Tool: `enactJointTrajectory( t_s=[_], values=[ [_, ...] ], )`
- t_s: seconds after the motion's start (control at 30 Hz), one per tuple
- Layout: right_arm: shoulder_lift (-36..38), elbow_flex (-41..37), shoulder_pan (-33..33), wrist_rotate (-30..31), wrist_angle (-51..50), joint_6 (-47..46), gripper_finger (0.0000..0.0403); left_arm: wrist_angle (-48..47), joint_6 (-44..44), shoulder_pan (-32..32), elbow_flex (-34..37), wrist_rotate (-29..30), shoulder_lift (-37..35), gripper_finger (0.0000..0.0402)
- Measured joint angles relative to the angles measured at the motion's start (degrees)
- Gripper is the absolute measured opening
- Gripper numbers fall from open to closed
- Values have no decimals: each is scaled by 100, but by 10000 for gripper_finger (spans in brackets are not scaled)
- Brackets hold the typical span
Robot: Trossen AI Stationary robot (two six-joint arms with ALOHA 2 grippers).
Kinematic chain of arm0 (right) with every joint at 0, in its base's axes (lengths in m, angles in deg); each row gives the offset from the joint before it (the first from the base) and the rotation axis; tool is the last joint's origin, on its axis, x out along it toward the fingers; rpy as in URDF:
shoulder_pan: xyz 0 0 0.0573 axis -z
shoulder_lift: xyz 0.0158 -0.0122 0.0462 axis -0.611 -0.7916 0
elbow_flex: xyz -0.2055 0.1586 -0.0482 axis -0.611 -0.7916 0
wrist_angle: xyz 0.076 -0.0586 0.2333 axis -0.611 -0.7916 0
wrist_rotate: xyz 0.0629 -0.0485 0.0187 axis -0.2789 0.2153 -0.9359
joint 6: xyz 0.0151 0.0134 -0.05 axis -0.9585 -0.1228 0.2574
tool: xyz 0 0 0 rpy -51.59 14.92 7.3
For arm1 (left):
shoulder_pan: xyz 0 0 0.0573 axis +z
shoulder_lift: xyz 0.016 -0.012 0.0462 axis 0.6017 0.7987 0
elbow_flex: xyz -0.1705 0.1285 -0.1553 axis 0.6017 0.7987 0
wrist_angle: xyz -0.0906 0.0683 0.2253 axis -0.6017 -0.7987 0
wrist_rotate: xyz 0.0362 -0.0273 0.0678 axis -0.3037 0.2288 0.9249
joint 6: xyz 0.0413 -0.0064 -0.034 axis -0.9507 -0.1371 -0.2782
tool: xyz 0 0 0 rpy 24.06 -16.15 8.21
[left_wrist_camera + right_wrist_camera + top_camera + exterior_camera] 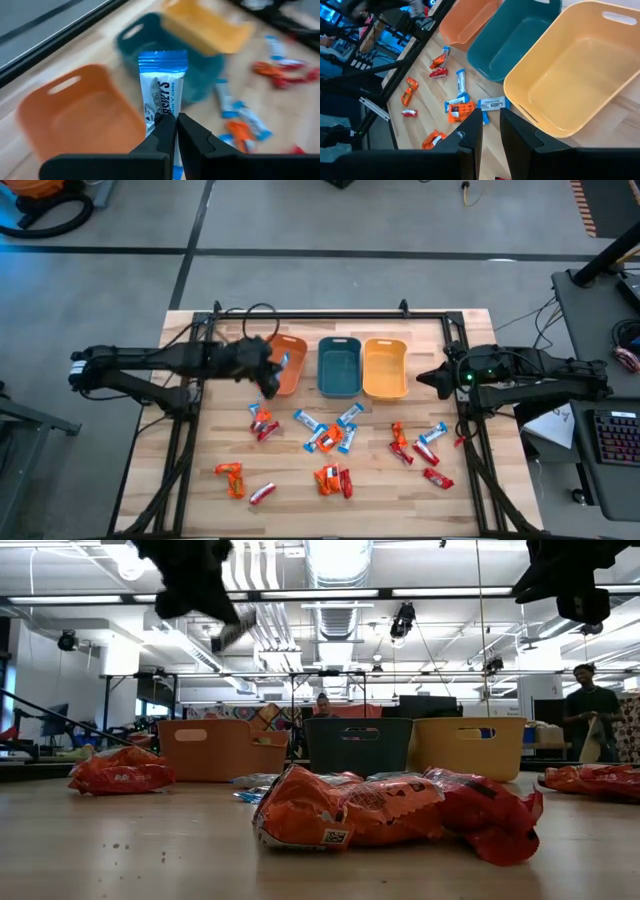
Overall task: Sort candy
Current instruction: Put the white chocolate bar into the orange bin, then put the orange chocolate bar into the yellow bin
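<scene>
Your left claw (176,125) is pinched tight on a blue-and-white candy (162,82) at mid-left, so let it go over the orange bin.

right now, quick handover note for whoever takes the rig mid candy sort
Left gripper: shut on a blue-and-white candy, held above the table by the orange bin.
Right gripper: holds nothing, jaws slightly apart, waiting beside the yellow-orange bin.
Bins: the yellow-orange bin and the teal bin look empty; the orange bin's floor, where visible, is bare too.
Done: nothing visibly sorted yet.
Left: drop the held candy, then sort the loose candies scattered on the table in front of the bins.
</scene>
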State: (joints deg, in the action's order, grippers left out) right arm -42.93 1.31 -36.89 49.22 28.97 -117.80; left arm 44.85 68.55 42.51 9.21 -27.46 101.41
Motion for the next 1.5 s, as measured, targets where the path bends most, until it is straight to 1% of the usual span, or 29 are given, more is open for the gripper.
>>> enactJointTrajectory(
  t_s=[0.1,0.2,0.3,0.5,0.67,0.87,0.93,1.13,1.2,1.3,1.4,1.5],
  values=[
    [0,0,0,46,-2,33,59,-11,61,506,76,-23,268,0],
    [0,0,0,130,-2,88,59,-14,205,822,76,-48,626,0],
    [0,0,0,142,-4,86,59,-7,244,958,33,-103,961,0],
    [0,0,0,146,-72,-239,59,-155,237,960,-45,-133,1405,4],
    [0,0,0,238,-145,-442,59,-166,261,960,-70,-149,1482,36],
    [-2,0,0,240,-168,-537,59,-213,385,960,-70,-174,1321,86],
    [-2,0,0,230,-168,-666,59,-216,386,960,-70,-432,1217,97],
    [-75,0,0,-426,-156,-1246,59,-195,504,935,-72,-1677,758,106],
    [-183,0,0,-746,-128,-1394,59,-200,516,888,-72,-2133,591,105],
    [-495,0,0,-1281,-23,-1658,59,-193,488,713,-72,-2599,310,100],
    [-930,0,-4,-1944,0,-1957,59,-174,475,403,-72,-2649,15,94],
    [-1387,33,-101,-2385,-13,-2260,59,6,465,15,-71,-2375,-249,88]
  ],
)
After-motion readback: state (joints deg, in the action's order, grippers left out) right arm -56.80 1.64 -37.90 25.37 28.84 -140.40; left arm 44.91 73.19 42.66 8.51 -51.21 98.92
